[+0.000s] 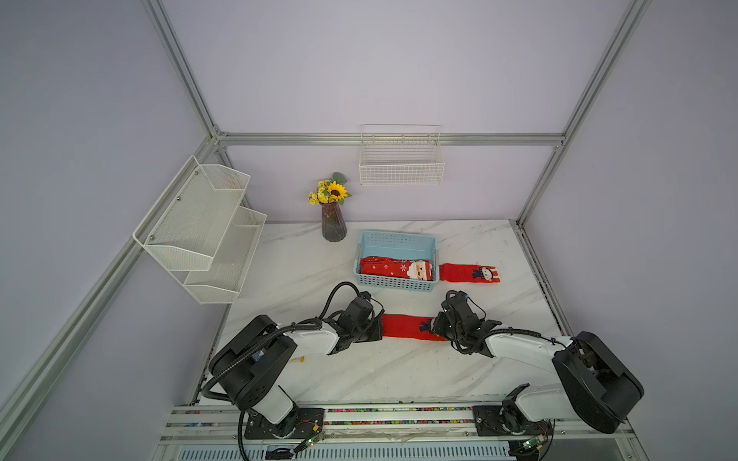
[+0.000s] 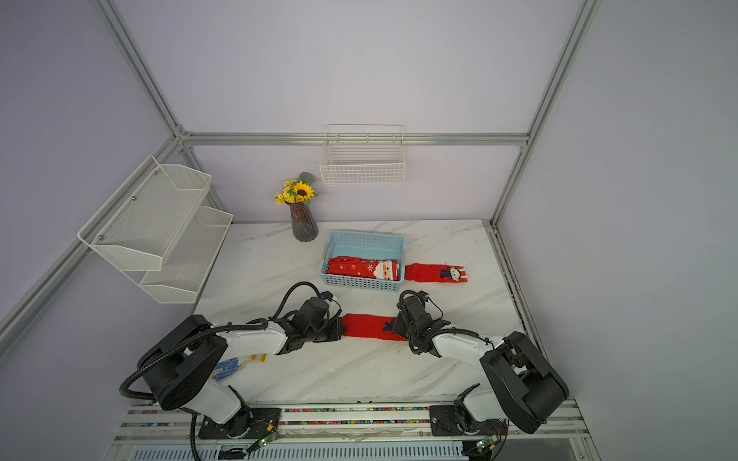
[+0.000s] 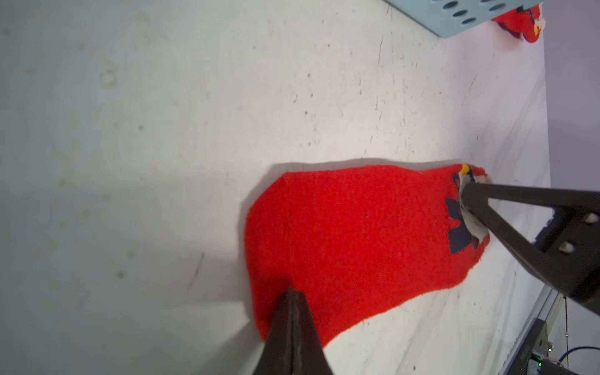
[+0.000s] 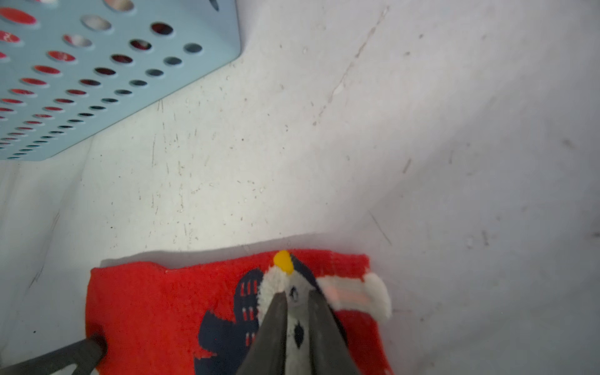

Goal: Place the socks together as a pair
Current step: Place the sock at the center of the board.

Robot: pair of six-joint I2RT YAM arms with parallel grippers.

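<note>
Near sock (image 1: 403,326): you have it stretched flat on the counter (image 1: 303,279), at 6 o'clock from the blue basket (image 1: 399,238). It runs 9-to-3, toe at 9, cuff at 3.

Look of it, from the right wrist view of the near sock (image 4: 146,308): fuzzy plain red foot. Toward the cuff there's a navy cartoon figure with a white face and a yellow dot on top. A white-and-pink patch sits beside the face.

Left jaws: pressed together, tips down on the toe end. Can't tell whether any fabric is caught between them.

Right jaws: part open over the figure's white face at the cuff end, with pale fabric showing between them.

Second sock (image 1: 469,273): at 3 o'clock of the basket, just beside its wall, flat on the counter, cuff toward 3. It has the same red and the same navy figure, with red-and-white stripes at the cuff. It lies well apart from the near sock.

Santa socks (image 1: 395,269): inside the basket against its 6 o'clock wall. They're red with white snowflakes, with a Santa face at the 3 o'clock end. Can't tell how many are stacked.

Glove (image 2: 235,365): white with blue dots and a yellow cuff, at 8 o'clock from the near sock, mostly hidden under your left arm.

Vase (image 1: 334,225) with a sunflower: at 10 o'clock of the basket.
</note>
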